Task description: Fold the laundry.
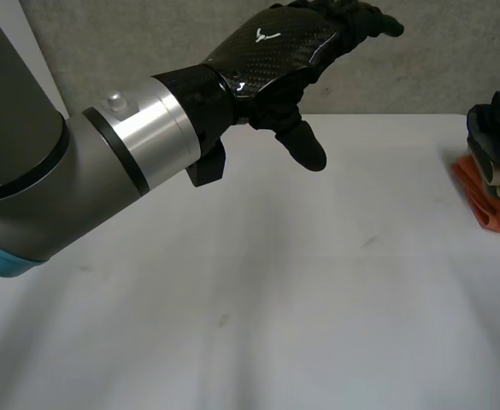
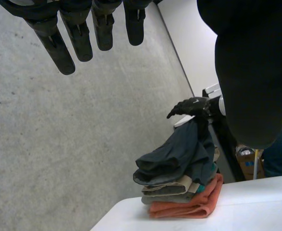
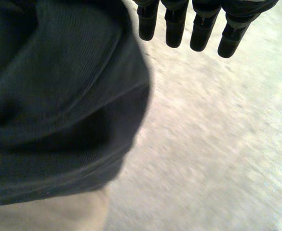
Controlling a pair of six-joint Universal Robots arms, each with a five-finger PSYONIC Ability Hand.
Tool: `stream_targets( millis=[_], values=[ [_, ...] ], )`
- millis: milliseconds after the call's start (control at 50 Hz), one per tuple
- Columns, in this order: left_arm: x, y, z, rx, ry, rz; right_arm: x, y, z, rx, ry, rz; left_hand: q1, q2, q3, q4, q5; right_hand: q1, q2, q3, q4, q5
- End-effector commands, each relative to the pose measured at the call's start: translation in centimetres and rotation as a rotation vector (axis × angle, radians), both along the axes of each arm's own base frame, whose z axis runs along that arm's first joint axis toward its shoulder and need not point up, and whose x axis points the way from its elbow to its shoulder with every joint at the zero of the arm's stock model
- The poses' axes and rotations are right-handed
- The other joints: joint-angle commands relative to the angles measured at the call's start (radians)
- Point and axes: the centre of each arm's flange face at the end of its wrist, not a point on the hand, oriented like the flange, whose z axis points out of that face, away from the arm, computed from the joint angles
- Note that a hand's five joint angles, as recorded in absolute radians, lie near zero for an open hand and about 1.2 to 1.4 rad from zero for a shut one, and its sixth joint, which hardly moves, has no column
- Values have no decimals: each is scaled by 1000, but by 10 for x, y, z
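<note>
**A:** What lies on the bench (image 1: 275,299)?

**B:** A stack of folded laundry (image 1: 491,171), at the right edge toward the far side. An orange piece (image 2: 189,208) is at the bottom, a beige layer (image 2: 169,188) is above it, and a dark garment (image 2: 179,154) is on top.

**A:** Does the top one lie flat?

**B:** No. In the left wrist view it rises in a peak to the underside of the right hand (image 2: 194,106), which hangs over the stack.

**A:** Is it pinched?

**B:** I cannot tell. In the right wrist view the dark cloth bunches close beside the palm, and any contact itself is hidden.

**A:** And the other arm?

**B:** The left arm (image 1: 61,188) reaches in over the bench. The left hand (image 1: 279,51) is raised above the bench near the far edge, well apart from the stack. Its fingers (image 2: 61,53) are straight and spread, the thumb angles downward, and it holds nothing.

**A:** What is behind it?

**B:** A grey concrete wall (image 2: 59,144).
</note>
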Motion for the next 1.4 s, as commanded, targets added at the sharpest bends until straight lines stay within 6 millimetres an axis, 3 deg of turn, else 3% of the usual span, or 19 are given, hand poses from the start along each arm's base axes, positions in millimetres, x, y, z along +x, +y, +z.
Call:
stream_targets(
  millis=[20, 60, 120, 160, 180, 220, 260, 280, 340, 360, 420, 480, 560, 660, 800, 1040, 1140, 1340, 1400],
  values=[
    [2, 7, 6, -13, 8, -5, -26, 42, 38, 114, 68, -271, 15, 1, -6, 1, -19, -53, -32, -36, -34, -49],
    [1, 9, 7, -13, 10, -10, -42, 49, 44, 148, 172, -365, 15, 1, -6, 1, -19, -53, -32, -36, -34, -49],
    [0, 10, 10, -21, 18, -15, -47, 48, 51, 127, 257, -418, 15, 1, -6, 1, -19, -53, -32, -36, -34, -49],
    [1, 9, 16, -35, 32, -10, -43, 46, 70, 34, 337, -450, 15, 1, -6, 1, -19, -53, -32, -36, -34, -49],
    [0, 9, 19, -44, 42, -7, -38, 46, 80, -11, 352, -447, 15, 1, -6, 1, -19, -53, -32, -36, -34, -49],
    [3, 7, 31, -69, 73, 20, -5, 50, 109, -172, 362, -386, 21, 7, 0, 7, -13, -53, -32, -36, -34, -49],
    [6, 4, 38, -78, 93, 60, 17, 53, 120, -257, 353, -320, 24, 10, 3, 10, -10, -53, -32, -36, -34, -49],
    [7, 3, 41, -83, 105, 85, 40, 56, 122, -309, 333, -229, 27, 12, 6, 13, -7, -53, -32, -36, -34, -49],
    [16, -8, 49, -80, 145, 214, 77, 65, 120, -356, 298, -51, 30, 15, 9, 16, -4, -53, -32, -36, -34, -49],
    [21, -12, 52, -83, 161, 284, 103, 75, 121, -373, 269, 63, 30, 15, 9, 16, -4, -53, -32, -36, -34, -49],
    [29, -21, 53, -71, 180, 382, 144, 95, 108, -342, 195, 251, 27, 12, 6, 13, -7, -53, -32, -36, -34, -49],
    [45, -41, 46, -42, 176, 513, 162, 105, 88, -278, 119, 317, 21, 7, 0, 7, -13, -53, -32, -36, -34, -49],
    [69, -58, 21, 12, 109, 653, 195, 124, 56, -162, 11, 404, 9, -5, -12, -5, -24, -53, -32, -36, -34, -49],
    [92, -67, -22, 69, -27, 744, 222, 142, 41, -82, -43, 445, 6, -8, -15, -8, -27, -53, -32, -36, -34, -49],
    [98, -64, -48, 80, -122, 766, 225, 144, 34, -27, -71, 402, -5, -20, -27, -19, -39, -53, -32, -36, -34, -49],
    [102, -63, -39, 58, -103, 783, 231, 149, 29, -3, -60, 425, -14, -29, -35, -28, -48, -53, -32, -36, -34, -49],
    [136, -89, -44, 23, -222, 953, 238, 155, 22, 33, -62, 445, -14, -29, -35, -28, -48, -53, -32, -36, -34, -49],
    [183, -86, -90, 16, -707, 1053, 250, 155, -5, 114, -8, 470, -15, -29, -36, -29, -49, -53, -32, -36, -34, -49],
    [212, -90, -110, 58, -815, 1101, 252, 154, -11, 126, 23, 471, -15, -29, -36, -29, -49, -53, -32, -36, -34, -49]
  ],
)
